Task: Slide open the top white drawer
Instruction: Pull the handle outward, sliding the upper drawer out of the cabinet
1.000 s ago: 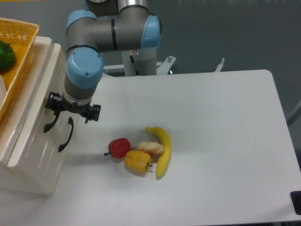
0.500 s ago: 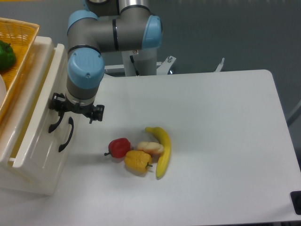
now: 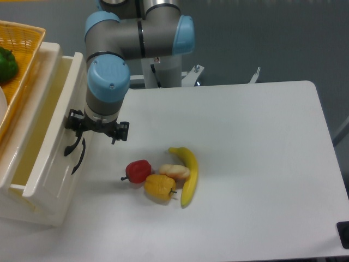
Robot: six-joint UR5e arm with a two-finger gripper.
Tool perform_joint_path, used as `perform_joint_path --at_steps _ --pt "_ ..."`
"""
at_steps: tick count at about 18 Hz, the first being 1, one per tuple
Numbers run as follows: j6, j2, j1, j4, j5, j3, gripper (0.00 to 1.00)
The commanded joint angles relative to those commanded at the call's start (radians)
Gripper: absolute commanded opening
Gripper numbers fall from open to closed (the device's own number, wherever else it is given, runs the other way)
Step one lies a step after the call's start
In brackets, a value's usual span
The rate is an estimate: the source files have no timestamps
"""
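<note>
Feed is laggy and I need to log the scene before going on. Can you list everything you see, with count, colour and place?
top white drawer: one, cream-white, far left, pulled partly out, black curved handle
lower drawer: one, cream-white, under the top one, black handle
basket: one, yellow-orange wicker, on top of the cabinet, top left
green vegetable: one, dark green, in the basket
banana: one, yellow, table centre
red pepper: one, red, left of the banana
yellow pepper: one, yellow-orange, below the red one
pale fruit: one, peach-cream, touching the banana
table: one, white
arm: one, grey with blue caps, reaching left
hand: one, black, at the top drawer's handle; grip not clear
</note>
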Motion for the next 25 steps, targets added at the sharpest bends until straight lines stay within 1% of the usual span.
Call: perform_joint_path --at_steps 5,8,13,16,19,23,25 --pt "0.000 0.002 0.018 0.000 0.003 0.002 1.00" --pt "0.028 0.005 0.026 -0.003 0.021 0.002 1.00" --pt "0.034 0.006 0.048 -0.003 0.043 0.005 1.00" --pt "0.084 0.006 0.054 -0.008 0.061 0.002 1.00" --pt "0.098 0.006 0.063 -0.006 0.064 0.002 1.00" --pt "0.178 0.006 0.087 -0.008 0.069 0.002 1.00" --pt "0.187 0.006 0.100 -0.008 0.072 0.002 1.00"
